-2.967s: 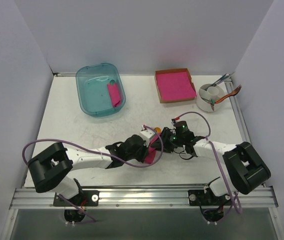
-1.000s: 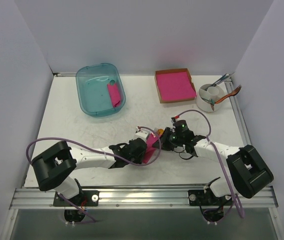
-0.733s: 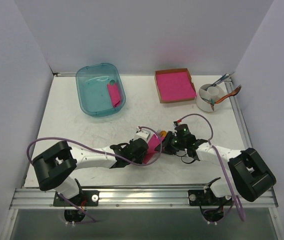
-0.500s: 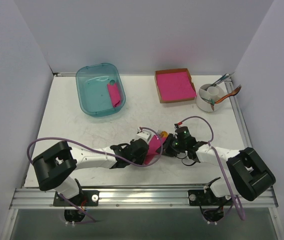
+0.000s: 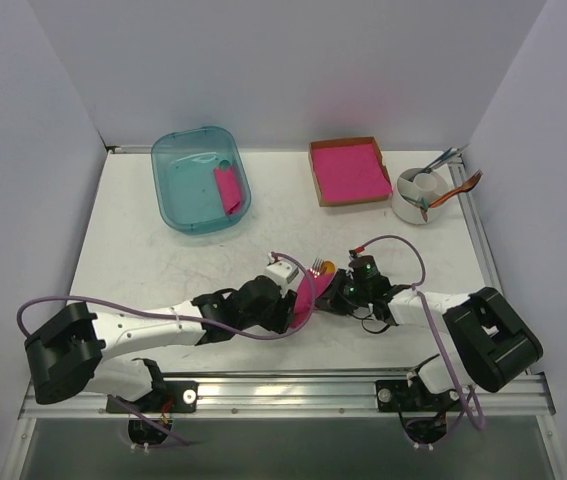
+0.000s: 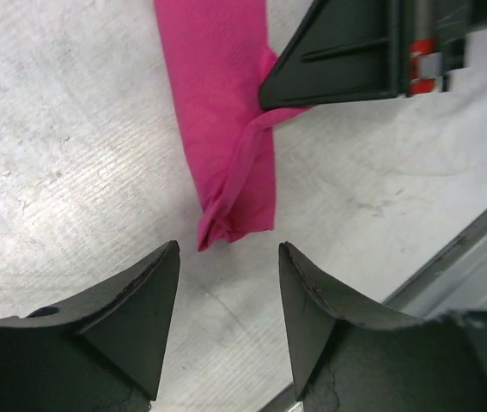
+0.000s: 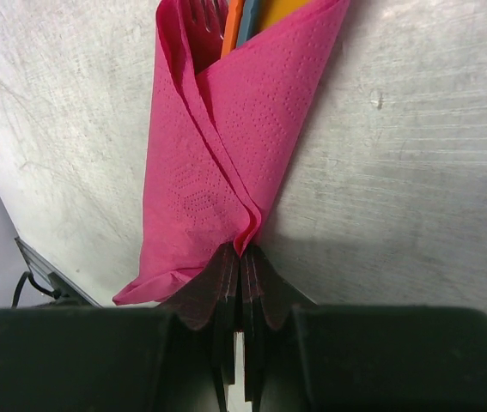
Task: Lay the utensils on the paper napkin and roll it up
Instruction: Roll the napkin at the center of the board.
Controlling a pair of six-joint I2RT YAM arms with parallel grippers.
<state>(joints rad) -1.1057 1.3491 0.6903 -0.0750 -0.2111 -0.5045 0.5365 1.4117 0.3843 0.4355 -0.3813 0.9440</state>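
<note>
Left gripper [image 6: 228, 257] gapes, seemingly clear; right gripper [image 7: 241, 254] pinches paper napkin [image 7: 217, 154].

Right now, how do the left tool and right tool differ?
The left tool is open and empty; the right tool is shut, pinching the paper napkin. The left tool faces the roll's end; the right tool grips its side edge. Both are at the same napkin.

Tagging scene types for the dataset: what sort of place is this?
Probably a lab test cell: white table boxed in by plain walls, robot arms bolted to an aluminium rail.
</note>
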